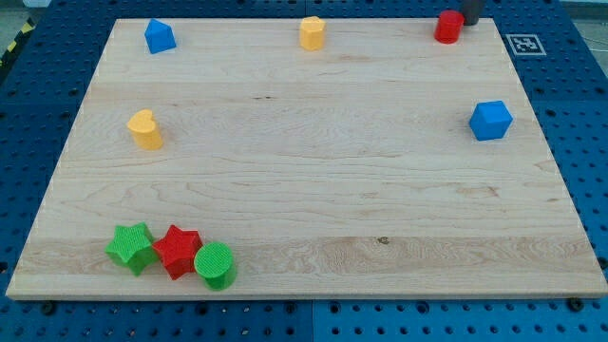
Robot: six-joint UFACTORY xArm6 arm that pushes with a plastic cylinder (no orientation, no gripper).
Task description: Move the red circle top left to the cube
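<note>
The red circle block (448,27) stands at the board's top right edge. The blue cube (490,120) sits near the right edge, below and a little right of it. My tip (469,19) is a dark rod end at the view's top, right beside the red circle on its right side, touching or nearly touching it.
A blue pointed block (159,36) sits top left. A yellow block (312,32) sits top centre. A yellow heart-like block (145,130) sits at the left. A green star (131,247), red star (177,251) and green circle (216,265) cluster bottom left. The wooden board (313,171) lies on a blue perforated table.
</note>
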